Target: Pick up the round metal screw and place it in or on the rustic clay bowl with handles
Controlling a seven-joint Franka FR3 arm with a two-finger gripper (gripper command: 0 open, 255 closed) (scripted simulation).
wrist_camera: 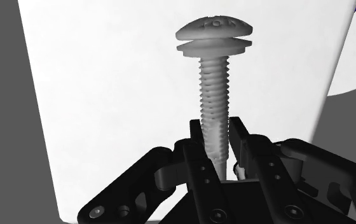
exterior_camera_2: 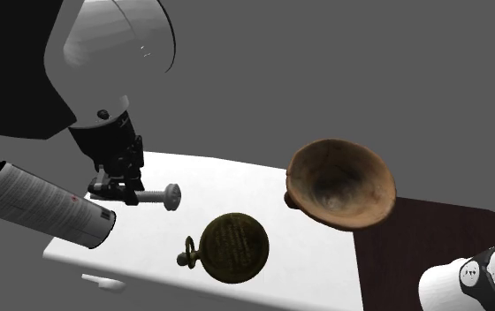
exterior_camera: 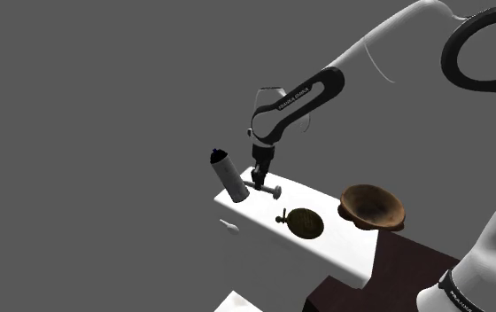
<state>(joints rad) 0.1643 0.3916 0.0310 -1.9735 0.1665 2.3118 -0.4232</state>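
Between the jaws, the grey screw (wrist_camera: 212,95) is clamped by its threaded end.

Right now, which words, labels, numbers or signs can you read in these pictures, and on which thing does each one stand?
No text can be read with certainty.
Raised letters on the head of the screw: too blurred to read.
White lettering on the arm's dark link: too small to read.
Printed lines on the spray can: too small to read.
Engraving on the pocket watch: too small to read.
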